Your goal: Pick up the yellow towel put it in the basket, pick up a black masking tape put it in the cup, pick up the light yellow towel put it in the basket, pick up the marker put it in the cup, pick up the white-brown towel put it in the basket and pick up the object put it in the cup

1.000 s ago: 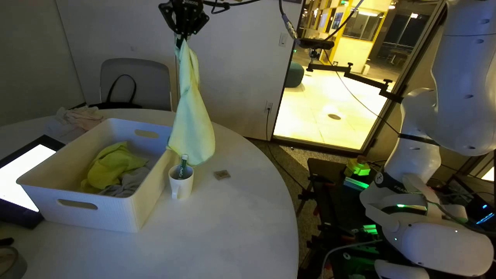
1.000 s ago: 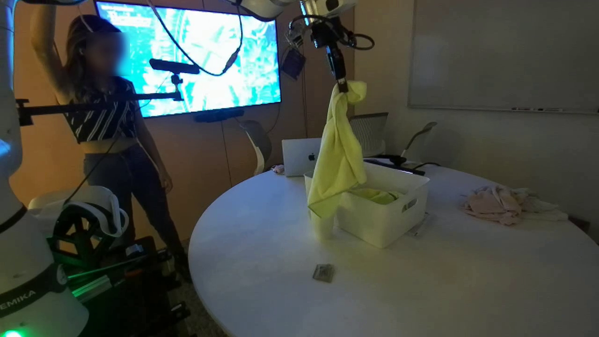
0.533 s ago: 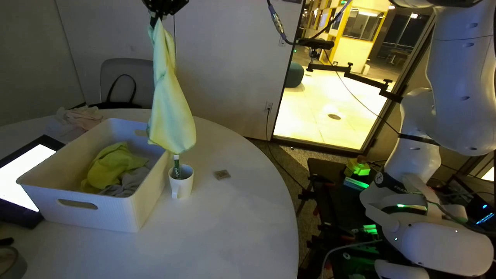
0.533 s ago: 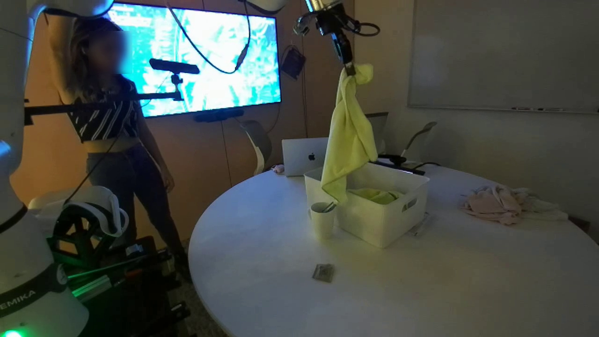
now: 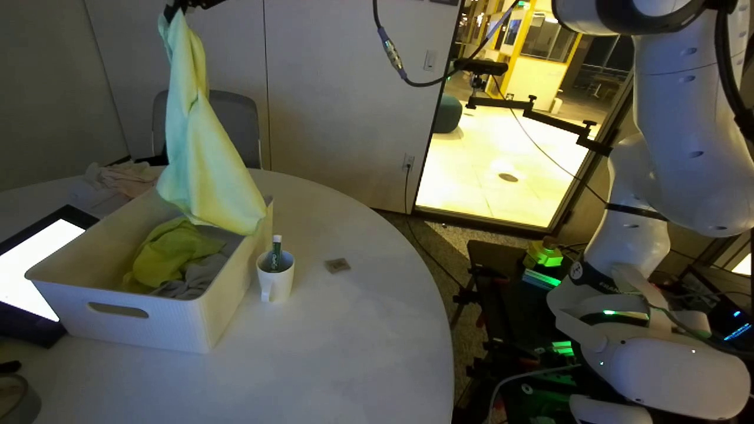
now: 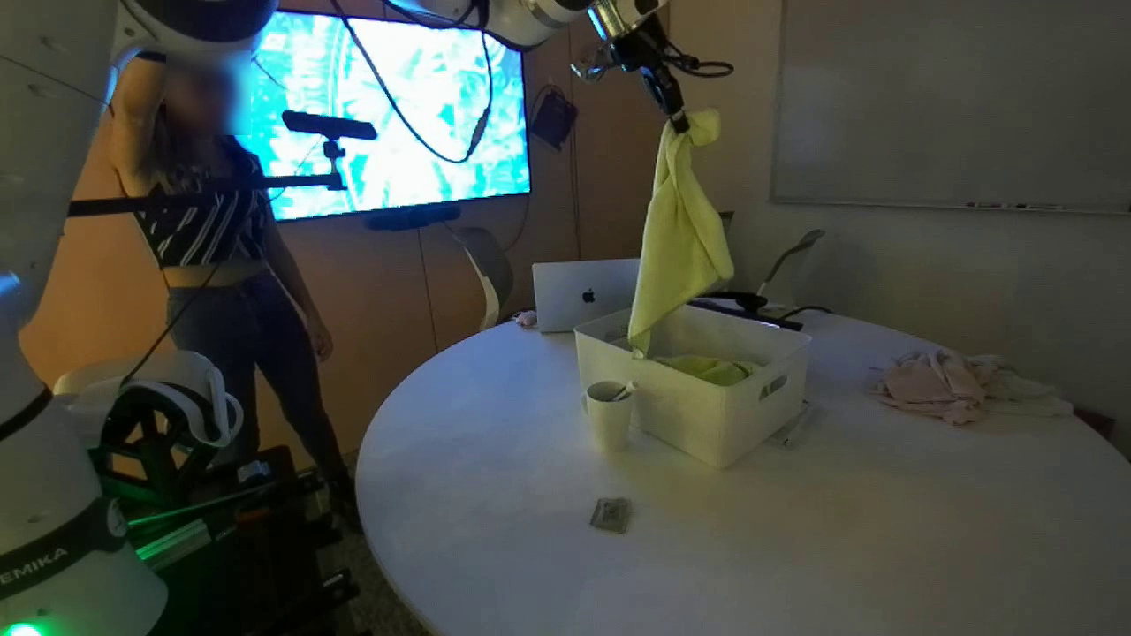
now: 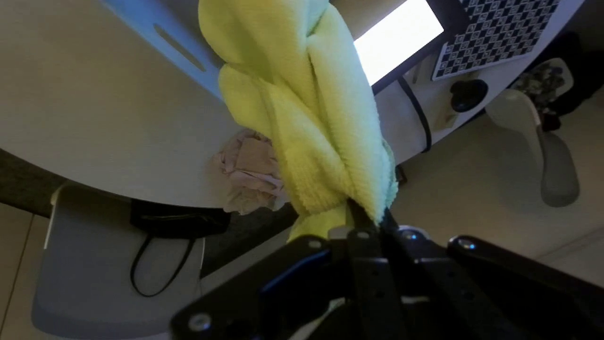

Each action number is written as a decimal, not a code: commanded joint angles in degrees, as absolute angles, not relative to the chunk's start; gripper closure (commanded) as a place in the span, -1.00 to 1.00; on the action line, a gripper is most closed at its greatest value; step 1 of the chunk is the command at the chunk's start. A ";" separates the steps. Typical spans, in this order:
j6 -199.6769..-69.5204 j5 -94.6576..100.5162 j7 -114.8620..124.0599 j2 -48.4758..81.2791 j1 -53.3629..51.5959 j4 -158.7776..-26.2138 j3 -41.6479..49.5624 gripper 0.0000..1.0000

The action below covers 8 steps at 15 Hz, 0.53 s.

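Observation:
My gripper is shut on a bunched upper part of the light yellow towel; in the wrist view its folds cover the fingertips. The towel hangs over the cup-side part of the basket, lower tip near the rim. Inside the basket lie the yellow towel and a grey cloth. Beside it the cup stands upright with the marker leaning in it. A small flat packet, perhaps the object, lies on the table. The black masking tape cannot be made out for certain.
A crumpled pinkish-white pile, perhaps the white-brown towel, lies beyond the basket. A lit screen and a laptop stand close by. At an exterior view's corner sits a dark ring. A person stands behind.
The gripper has carried the towel away from above the cup to over the basket. The cup stayed in sight; basket contents look the same.

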<state>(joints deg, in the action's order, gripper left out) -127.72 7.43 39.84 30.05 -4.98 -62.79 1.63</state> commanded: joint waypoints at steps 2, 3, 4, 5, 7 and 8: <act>-130.63 6.40 39.61 38.32 -4.71 -52.65 0.79 0.98; -129.86 5.88 39.22 39.58 -4.42 -51.10 0.43 0.98; -128.14 5.77 38.53 40.62 -4.38 -49.96 0.20 0.98; -125.95 6.78 38.76 41.83 -4.77 -48.66 0.86 0.97; -121.78 7.25 39.39 43.59 -5.05 -46.84 1.57 0.39; -119.45 7.00 38.94 44.05 -4.70 -46.19 1.53 0.28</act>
<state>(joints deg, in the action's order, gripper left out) -124.86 7.15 39.62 40.28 -5.01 -52.82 1.35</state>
